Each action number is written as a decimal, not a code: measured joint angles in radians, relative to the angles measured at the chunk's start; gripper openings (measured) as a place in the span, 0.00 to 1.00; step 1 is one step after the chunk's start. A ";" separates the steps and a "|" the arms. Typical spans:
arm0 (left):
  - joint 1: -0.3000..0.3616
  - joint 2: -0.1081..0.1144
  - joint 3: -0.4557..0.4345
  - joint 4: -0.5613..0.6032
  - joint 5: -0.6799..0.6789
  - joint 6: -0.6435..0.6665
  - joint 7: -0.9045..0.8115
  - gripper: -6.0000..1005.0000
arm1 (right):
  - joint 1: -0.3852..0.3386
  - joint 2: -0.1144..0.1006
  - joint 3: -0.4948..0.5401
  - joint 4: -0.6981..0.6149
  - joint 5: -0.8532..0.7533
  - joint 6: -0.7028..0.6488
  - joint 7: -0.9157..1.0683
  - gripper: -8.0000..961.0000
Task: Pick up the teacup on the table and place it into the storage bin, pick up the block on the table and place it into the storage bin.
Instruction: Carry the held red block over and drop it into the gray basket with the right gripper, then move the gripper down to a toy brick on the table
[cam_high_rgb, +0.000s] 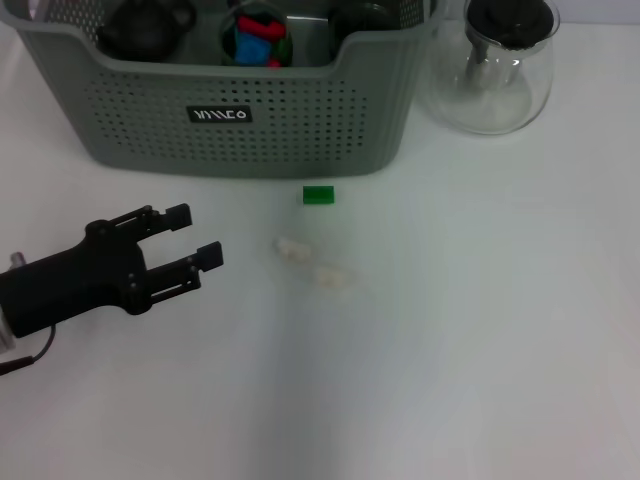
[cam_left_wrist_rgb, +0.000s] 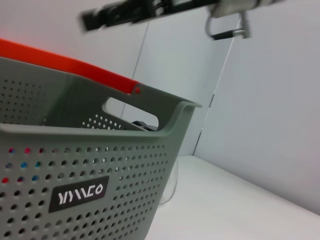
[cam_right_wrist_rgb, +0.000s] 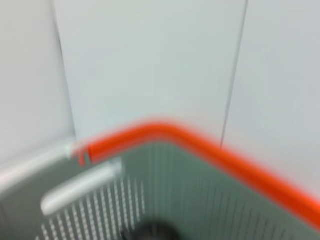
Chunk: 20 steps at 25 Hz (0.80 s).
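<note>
Head view, left to right: left gripper (cam_high_rgb: 183, 240) low over table (cam_high_rgb: 480, 350), fingers spread, empty, aimed toward green block (cam_high_rgb: 319, 195). Block sits on table just before storage bin (cam_high_rgb: 250, 120). Dark round thing, perhaps teacup, inside bin; cannot confirm. Glass pot (cam_high_rgb: 497, 70) far right.

Risks: block small, near bin wall; could get nudged against wall or slip from pinch.

Left wrist view adds bin label close up. Right wrist view adds bin's orange rim from above; right gripper unseen.
</note>
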 joint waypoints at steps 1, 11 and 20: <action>0.000 0.000 0.000 0.000 0.000 0.000 0.000 0.72 | -0.088 0.000 -0.008 -0.098 0.095 -0.011 -0.061 0.59; -0.027 0.006 0.002 -0.023 -0.010 -0.061 0.031 0.72 | -0.823 -0.006 0.050 -0.147 1.167 -0.520 -1.204 0.59; -0.056 -0.013 0.000 -0.199 -0.015 -0.145 0.391 0.72 | -0.898 -0.011 0.275 0.301 1.132 -0.826 -1.553 0.59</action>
